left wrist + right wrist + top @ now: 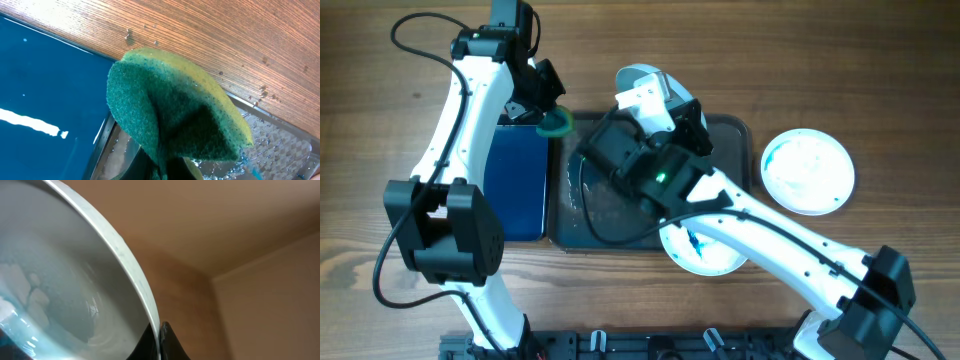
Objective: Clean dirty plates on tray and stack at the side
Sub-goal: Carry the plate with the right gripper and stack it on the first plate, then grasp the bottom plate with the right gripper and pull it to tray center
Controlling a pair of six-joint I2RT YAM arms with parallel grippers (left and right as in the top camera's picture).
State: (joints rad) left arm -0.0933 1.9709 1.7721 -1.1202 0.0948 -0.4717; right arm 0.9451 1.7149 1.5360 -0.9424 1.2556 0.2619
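Observation:
My right gripper [655, 102] is shut on the rim of a white plate [638, 78] and holds it tilted above the far edge of the dark grey tray [735, 135]. In the right wrist view the fingers [159, 339] pinch the plate [55, 275], whose face shows pale blue smears. My left gripper [550, 112] is shut on a green and yellow sponge [558, 123] over the tray's far left corner. A second plate [808, 172] with teal smears lies on the table to the right. A third plate [700, 252] with a blue streak lies at the tray's front edge, partly under my right arm.
A glossy blue tray [515, 185] lies left of the grey tray and also shows in the left wrist view [40, 80]. The sponge [170, 110] fills the left wrist view, with the wet grey tray corner [285, 147] below it. The table is brown wood.

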